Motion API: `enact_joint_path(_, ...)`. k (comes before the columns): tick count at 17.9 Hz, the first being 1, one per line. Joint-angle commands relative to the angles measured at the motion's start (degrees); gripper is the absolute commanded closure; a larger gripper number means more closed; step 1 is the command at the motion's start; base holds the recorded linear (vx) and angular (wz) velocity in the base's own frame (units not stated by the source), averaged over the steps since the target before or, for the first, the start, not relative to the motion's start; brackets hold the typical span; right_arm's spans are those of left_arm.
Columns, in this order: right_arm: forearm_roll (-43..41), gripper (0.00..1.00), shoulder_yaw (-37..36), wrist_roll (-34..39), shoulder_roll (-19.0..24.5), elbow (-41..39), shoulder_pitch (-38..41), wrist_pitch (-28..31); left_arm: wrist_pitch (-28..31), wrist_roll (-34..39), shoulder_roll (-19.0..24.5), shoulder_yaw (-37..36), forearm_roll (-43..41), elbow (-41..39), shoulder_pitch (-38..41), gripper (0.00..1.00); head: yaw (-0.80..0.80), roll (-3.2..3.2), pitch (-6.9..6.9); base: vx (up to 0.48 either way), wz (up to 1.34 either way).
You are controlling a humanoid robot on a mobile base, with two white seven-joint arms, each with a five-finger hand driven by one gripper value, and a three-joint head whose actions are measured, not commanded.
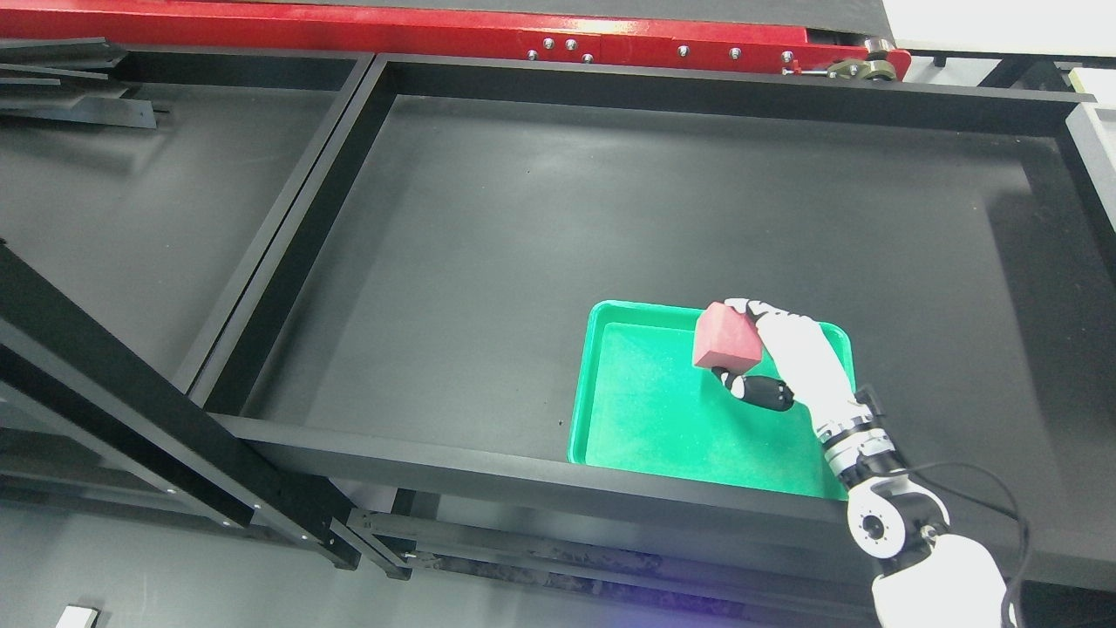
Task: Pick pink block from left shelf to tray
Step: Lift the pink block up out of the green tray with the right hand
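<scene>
My right hand point(741, 353) reaches in from the lower right and is shut on a pink block point(726, 337). The block hangs over the upper right part of a green tray point(649, 410), which lies near the front edge of the wide black shelf bay. White fingers wrap the block's top and right side, and the dark thumb point(761, 392) sits under it. Whether the block touches the tray floor is unclear. My left arm does not show.
The black shelf bay point(610, 218) has raised walls all round, with a front rail point(523, 475) just before the tray. A second black bay point(131, 201) lies to the left behind a divider. A red beam point(436, 35) runs along the back.
</scene>
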Motion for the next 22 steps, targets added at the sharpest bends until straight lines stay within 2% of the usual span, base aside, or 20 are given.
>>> enact_joint_path(1,-3.09,0.94,-5.14,-5.25,0.86,-8.48,3.62,-2.35,-0.03,-0.04,1.00,0.08,-0.09,0.00,0.35,0.00,0.00,0.00,0.00,0.000,0.00)
enact_joint_path(7,-7.22,0.94,-7.16,-6.93,0.95,-13.33,6.96,-3.93,-0.03,-0.04,1.00,-0.01,-0.09,0.00,0.35,0.00,0.00,0.00,0.00,0.000,0.00)
enact_joint_path(22,-10.74,0.94,-8.39,-7.55,1.83,-14.30,8.55,-3.93,-0.03,-0.04,1.00,-0.01,-0.09,0.00,0.35,0.00,0.00,0.00,0.00,-0.007,0.01)
